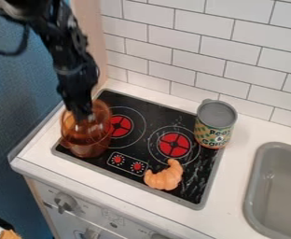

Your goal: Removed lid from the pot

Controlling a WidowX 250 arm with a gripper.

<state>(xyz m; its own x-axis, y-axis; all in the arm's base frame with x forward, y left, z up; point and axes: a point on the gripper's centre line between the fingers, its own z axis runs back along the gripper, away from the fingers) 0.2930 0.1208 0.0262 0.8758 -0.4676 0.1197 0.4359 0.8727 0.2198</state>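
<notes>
The black gripper [82, 115] hangs at the left of the stove, its lower end at the mouth of a see-through amber pot [87, 148]. The pot stands over the stovetop's left edge, beside the left burner. Something pale shows in the pot just below the gripper; I cannot tell whether it is a lid or part of the gripper. No separate lid can be made out.
On the black stovetop [130, 180], an orange croissant-shaped toy [164, 177] lies near the front and a tin can [216, 123] stands at the back right. A grey sink [258, 175] is at the right, a tiled wall behind.
</notes>
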